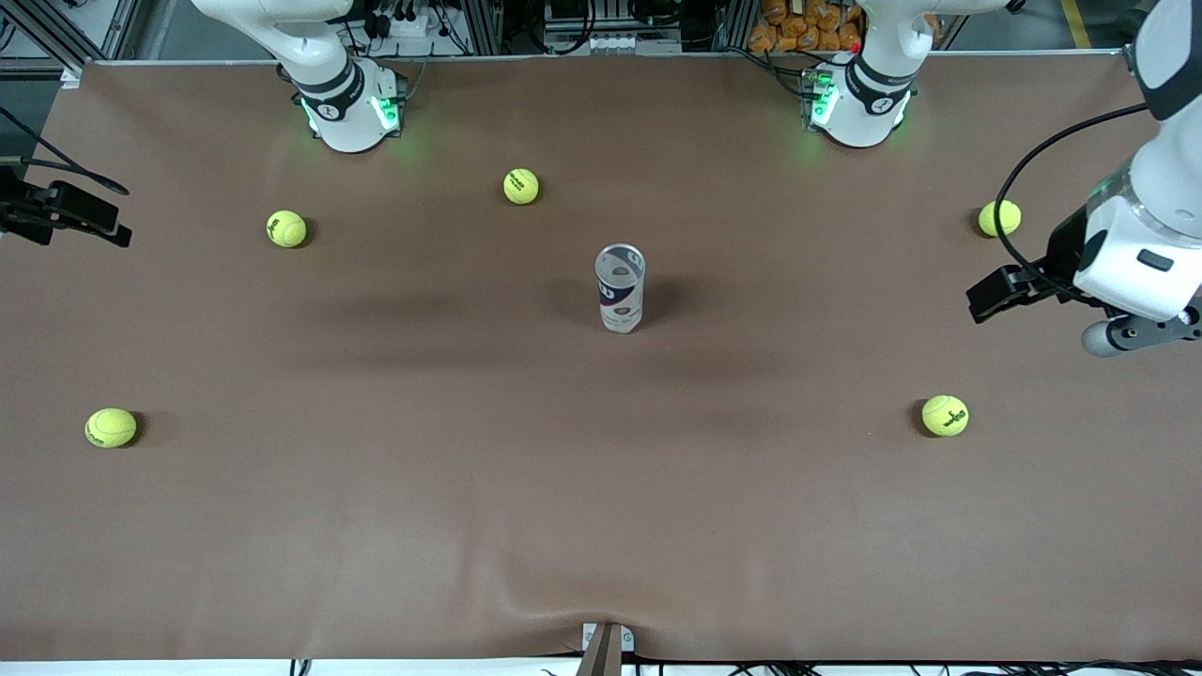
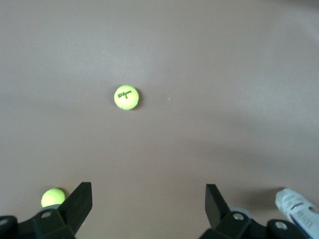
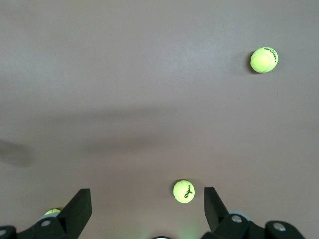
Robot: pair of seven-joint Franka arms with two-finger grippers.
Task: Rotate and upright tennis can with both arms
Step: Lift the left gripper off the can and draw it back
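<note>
The tennis can (image 1: 620, 287) stands upright in the middle of the table, open end up, with its dark blue band on the side. Nothing touches it. A corner of it shows in the left wrist view (image 2: 298, 209). My left gripper (image 1: 1001, 293) hangs high over the left arm's end of the table, open and empty (image 2: 148, 191). My right gripper (image 1: 66, 212) hangs over the right arm's end of the table, open and empty (image 3: 147, 194). Both grippers are well away from the can.
Several yellow-green tennis balls lie scattered on the brown table: one (image 1: 521, 186) near the bases, one (image 1: 286, 228), one (image 1: 111, 427), one (image 1: 945, 415) and one (image 1: 999, 218). Balls also show in the left wrist view (image 2: 126, 97) and the right wrist view (image 3: 184, 191).
</note>
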